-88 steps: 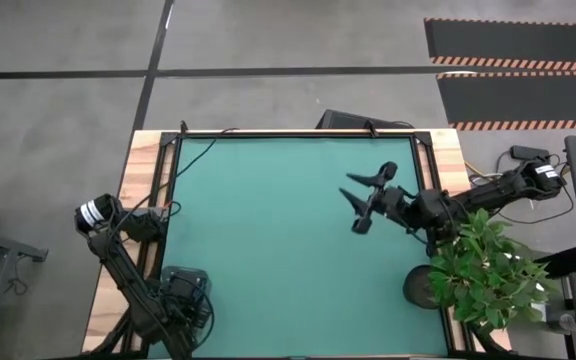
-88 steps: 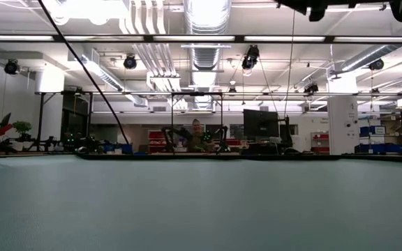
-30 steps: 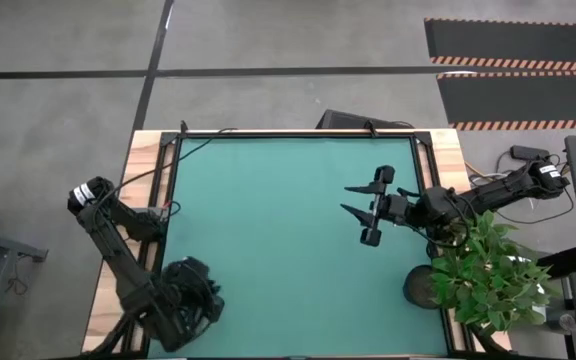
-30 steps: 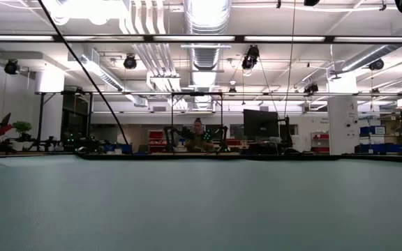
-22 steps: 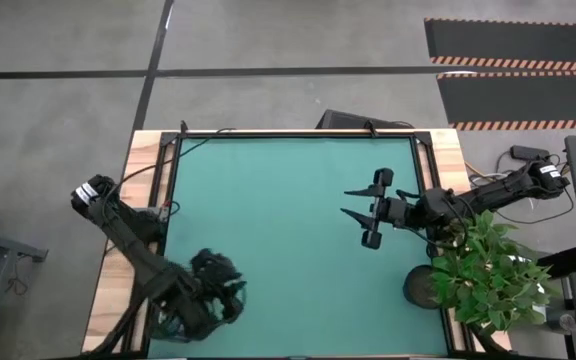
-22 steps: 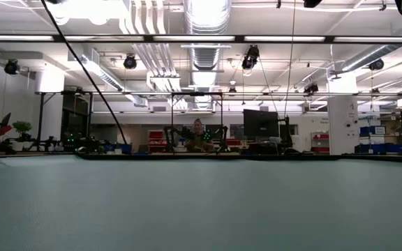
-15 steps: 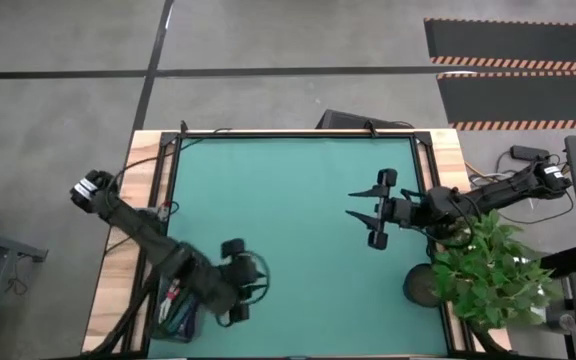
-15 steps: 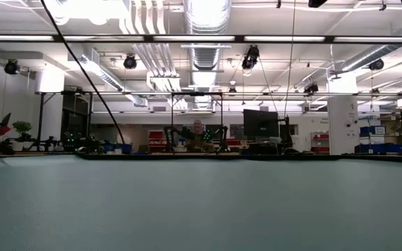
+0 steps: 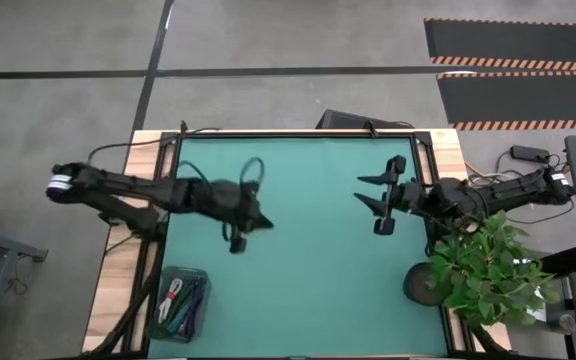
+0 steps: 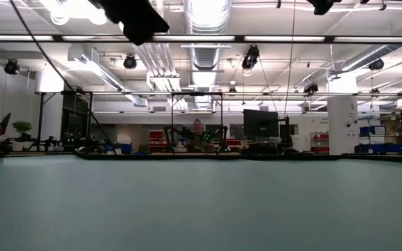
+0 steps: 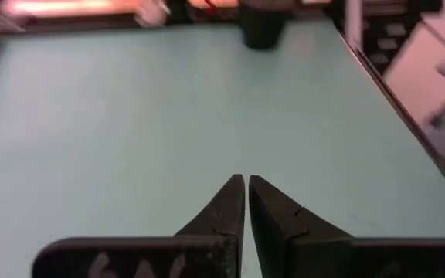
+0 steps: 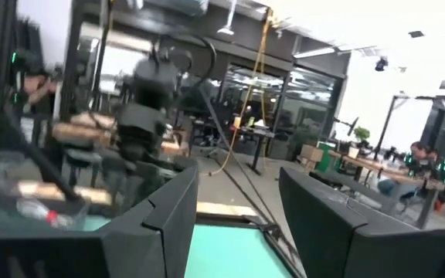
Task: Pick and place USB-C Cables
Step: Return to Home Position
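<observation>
The USB-C cables [image 9: 180, 300] lie bundled in a clear bin [image 9: 200, 275] at the table's near left corner; white, teal and dark bundles show through it. My left gripper [image 9: 262, 221] hangs over the table's left middle, away from the bin on its far side, fingers pointing right. In the left wrist view it [image 11: 246, 182] is shut and empty above bare green mat. My right gripper [image 9: 361, 190] hovers over the right middle, pointing left. It is open and empty, fingers wide apart in the right wrist view [image 12: 234, 216].
A potted plant [image 9: 483, 270] stands at the table's near right corner, its dark pot [image 11: 262, 31] showing in the left wrist view. The green mat [image 9: 308, 270] spreads between the arms. The low view shows only arm parts [image 10: 135, 17] at its upper edge.
My left arm has swung fast from over the bin at the near left corner, up and toward the far side, stretching out over the table's left middle; the bin now shows uncovered. My right gripper has drifted slightly toward the far right.
</observation>
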Tool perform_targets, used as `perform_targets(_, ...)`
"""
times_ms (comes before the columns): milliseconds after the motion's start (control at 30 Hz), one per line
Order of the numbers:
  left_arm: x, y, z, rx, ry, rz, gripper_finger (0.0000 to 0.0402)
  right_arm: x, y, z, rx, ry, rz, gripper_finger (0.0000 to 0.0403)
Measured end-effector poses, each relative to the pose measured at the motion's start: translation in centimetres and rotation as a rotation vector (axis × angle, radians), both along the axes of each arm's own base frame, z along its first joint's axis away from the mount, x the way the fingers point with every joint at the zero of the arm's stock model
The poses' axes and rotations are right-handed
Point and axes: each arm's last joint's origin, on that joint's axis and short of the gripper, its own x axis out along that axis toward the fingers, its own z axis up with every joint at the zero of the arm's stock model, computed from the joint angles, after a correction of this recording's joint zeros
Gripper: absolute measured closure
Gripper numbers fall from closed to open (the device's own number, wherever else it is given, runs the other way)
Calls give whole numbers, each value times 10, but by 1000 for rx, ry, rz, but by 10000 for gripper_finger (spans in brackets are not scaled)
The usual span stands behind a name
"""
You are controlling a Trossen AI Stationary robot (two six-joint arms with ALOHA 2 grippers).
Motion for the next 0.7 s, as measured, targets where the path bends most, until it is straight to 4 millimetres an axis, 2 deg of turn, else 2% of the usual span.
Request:
perform_targets(100, -17, 19, -3, 17, -47, 51, 400, -4, -5, 3, 60, -32, -10, 227)
perform_targets(233, -42, 32, -5, 18, -121, 101, 401, -10, -10, 9, 88, -74, -44, 227)
perform_targets(400, -67, 35, -15, 19, -197, 123, 401, -21, -18, 16, 112, -131, -123, 227)
perform_targets(533, -80, 35, -24, 19, -289, 129, 401, -26, -22, 19, 151, -166, -170, 228)
perform_targets(600, -84, 36, -25, 20, -334, 131, 401, -32, -23, 26, 197, -253, -171, 230)
perform_targets(700, -89, 36, -24, 22, -397, 139, 401, -26, -23, 31, 243, -363, -142, 236)
